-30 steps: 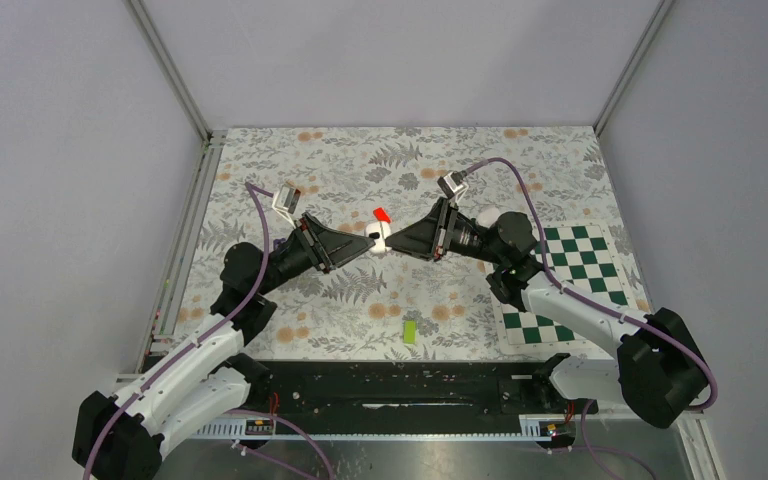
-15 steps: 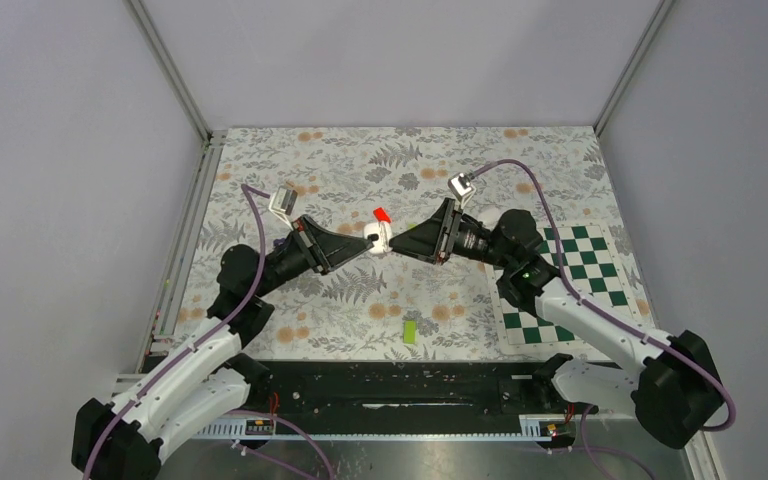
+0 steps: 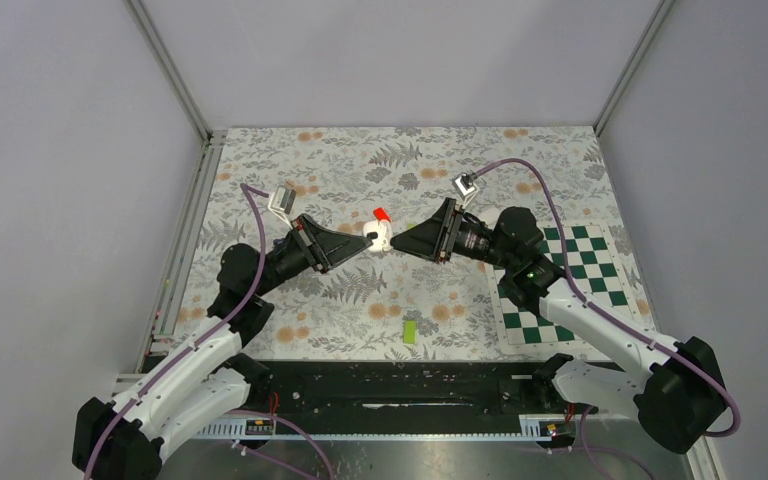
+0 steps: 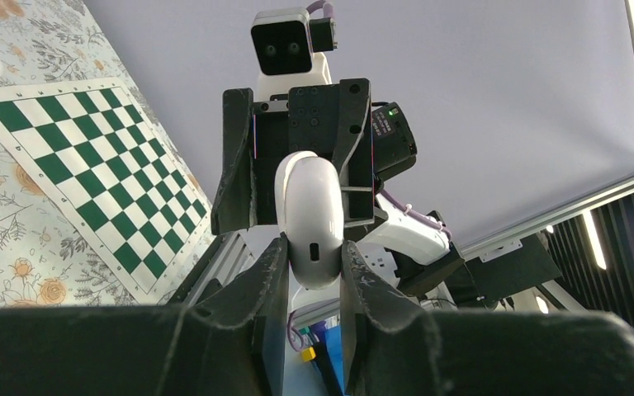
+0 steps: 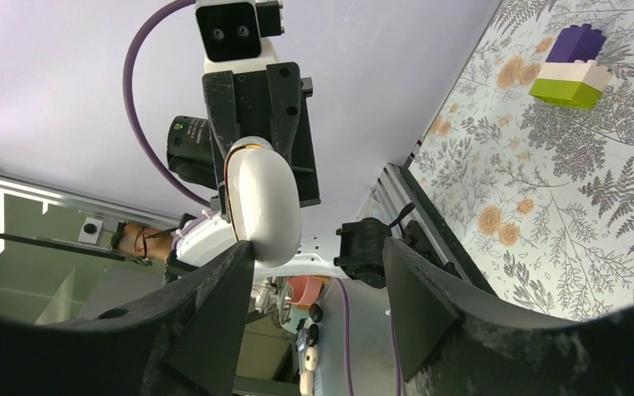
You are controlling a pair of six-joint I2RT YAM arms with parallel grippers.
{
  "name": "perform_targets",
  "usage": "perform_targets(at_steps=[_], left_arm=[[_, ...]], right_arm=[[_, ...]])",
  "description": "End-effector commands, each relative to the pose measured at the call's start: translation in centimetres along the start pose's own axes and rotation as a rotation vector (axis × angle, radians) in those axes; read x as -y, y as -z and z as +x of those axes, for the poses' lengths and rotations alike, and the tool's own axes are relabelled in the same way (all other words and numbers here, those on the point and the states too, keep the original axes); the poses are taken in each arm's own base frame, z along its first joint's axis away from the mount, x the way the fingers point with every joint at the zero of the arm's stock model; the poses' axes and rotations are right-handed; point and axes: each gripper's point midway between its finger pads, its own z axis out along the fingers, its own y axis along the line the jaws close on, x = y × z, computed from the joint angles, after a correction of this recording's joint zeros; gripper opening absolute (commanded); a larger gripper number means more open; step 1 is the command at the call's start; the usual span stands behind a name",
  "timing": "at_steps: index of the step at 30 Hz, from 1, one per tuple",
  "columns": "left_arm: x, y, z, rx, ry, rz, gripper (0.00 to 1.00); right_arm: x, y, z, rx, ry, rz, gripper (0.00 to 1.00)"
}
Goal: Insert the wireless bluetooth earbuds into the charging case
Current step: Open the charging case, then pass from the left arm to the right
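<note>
Clamping the charging case (image 4: 314, 219), the left gripper (image 4: 314, 247) holds it above the table (image 3: 290, 170). The right gripper (image 5: 318, 247) faces it from the right, jaws released.

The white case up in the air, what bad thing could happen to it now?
It could slip. The left gripper pinches only one end of the smooth, rounded charging case, up off the table, so a small jolt might drop it. Also, the right gripper hangs open close around the case, and one finger looks to be touching it. If that arm pulls away crookedly, it might nudge the case loose.
</note>
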Motion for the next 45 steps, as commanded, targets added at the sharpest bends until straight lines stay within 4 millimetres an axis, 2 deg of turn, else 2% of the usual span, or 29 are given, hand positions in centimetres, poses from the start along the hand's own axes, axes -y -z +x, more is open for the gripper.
perform_targets(at_steps=[1,11,26,30,36,41,43,45], left_arm=[[4.2,0.1,-0.4,0.002,-0.074,0.138,0.00],[4.1,0.2,-0.5,0.009,-0.076,0.136,0.00],[3.1,0.0,-0.2,-0.016,-0.064,0.109,0.00],[2.1,-0.2,-0.2,-0.034,-0.058,0.061,0.00],[-2.6,-0.5,1.4,-0.221,-0.035,-0.092,0.00],[-6.5,0.8,2.3,-0.413,0.015,-0.261,0.00],[-6.6,1.3,2.0,-0.442,0.009,-0.256,0.00],[-5.6,1.8,1.9,-0.460,0.010,-0.194,0.00]], right_arm=[[0.5,-0.2,-0.8,0.024,0.026,0.049,0.66],[0.7,0.7,-1.2,0.062,0.029,0.078,0.67],[-2.7,3.7,-2.4,0.123,0.195,0.132,0.72],[-0.6,4.9,-2.7,0.134,0.263,0.268,0.71],[5.1,8.2,-3.9,0.167,0.310,0.623,0.70],[10.0,10.9,-3.7,0.137,0.333,0.879,0.70],[11.8,11.8,-3.6,0.136,0.316,0.969,0.70],[13.6,12.8,-3.5,0.144,0.289,1.063,0.69]])
